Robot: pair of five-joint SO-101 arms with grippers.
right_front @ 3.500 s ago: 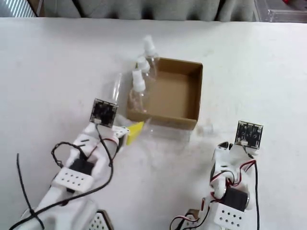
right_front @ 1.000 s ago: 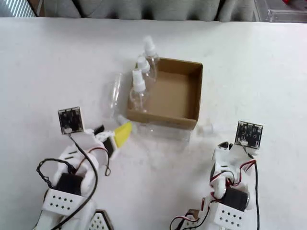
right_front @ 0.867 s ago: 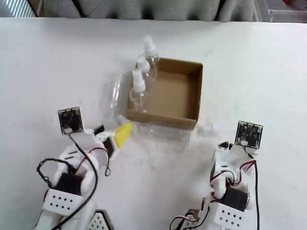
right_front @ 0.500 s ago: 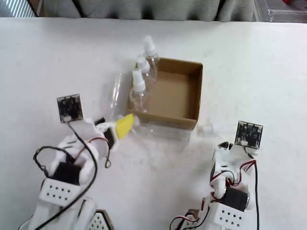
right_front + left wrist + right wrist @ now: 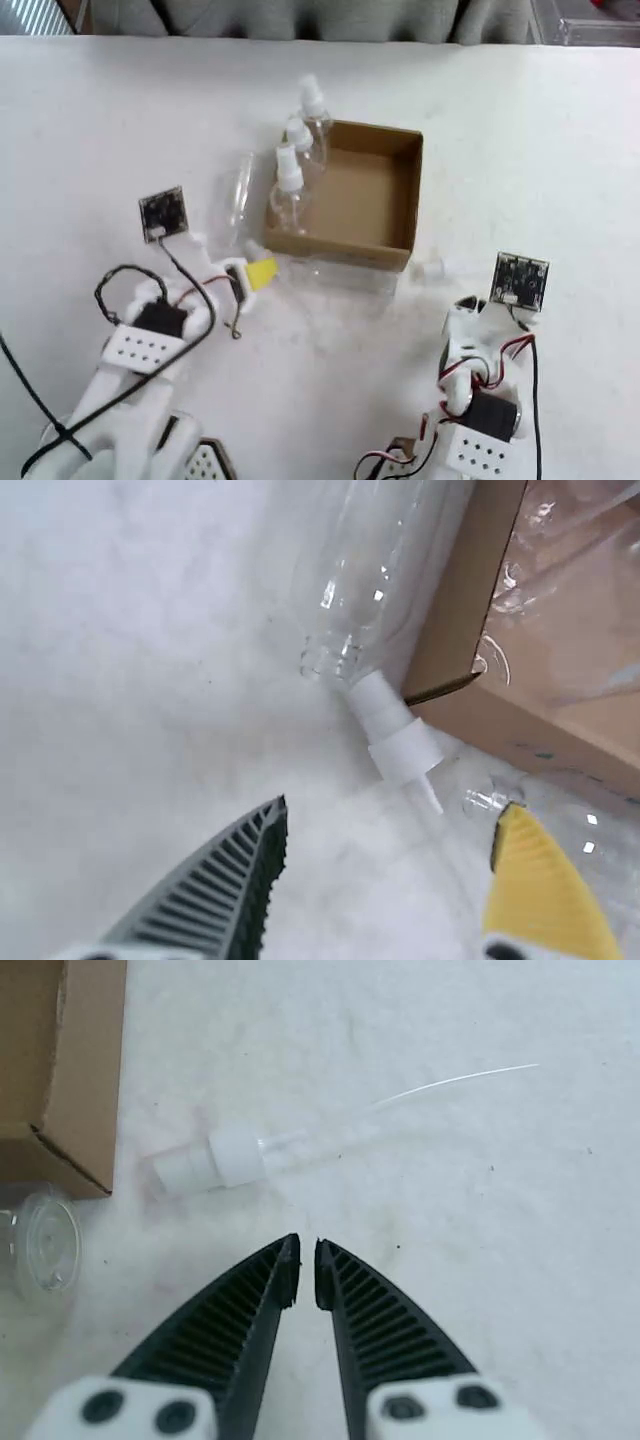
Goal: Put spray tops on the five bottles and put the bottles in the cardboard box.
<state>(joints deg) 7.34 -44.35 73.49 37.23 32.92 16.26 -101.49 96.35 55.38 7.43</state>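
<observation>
While the left tool point(image 5: 390, 815) stands with its grey and yellow fingers spread wide and nothing between them, a white spray top point(image 5: 398, 742) lies on the desk point(image 5: 130, 660) just ahead of the gap, nearer the yellow finger point(image 5: 535, 880). Beyond that top lies an uncapped bottle point(image 5: 370, 570) on its side, its open mouth right at the top's far end; whether the two touch cannot be told. Off the yellow finger's side stands the cardboard box point(image 5: 465, 590), its near corner close to the spray top. A second lying bottle point(image 5: 345, 272) stretches along the box's near wall, its clear neck just beside the yellow fingertip.

From the high view, past the left tool and at the box's left wall, stand the nearest upright bottle point(image 5: 288, 200), a second upright bottle point(image 5: 298, 140) and a third upright bottle point(image 5: 313, 100), each with a spray top on. Whether they stand inside the wall or against its outside cannot be told.

The right tool point(image 5: 305, 1260) has its black fingers drawn together, a thin slit between the tips and nothing held. Just ahead of those tips, toward the box, lies another spray top point(image 5: 205, 1165) with its thin dip tube point(image 5: 450, 1080) trailing away across the desk. The second lying bottle's round clear end sits beside this tool, under the box corner.
</observation>
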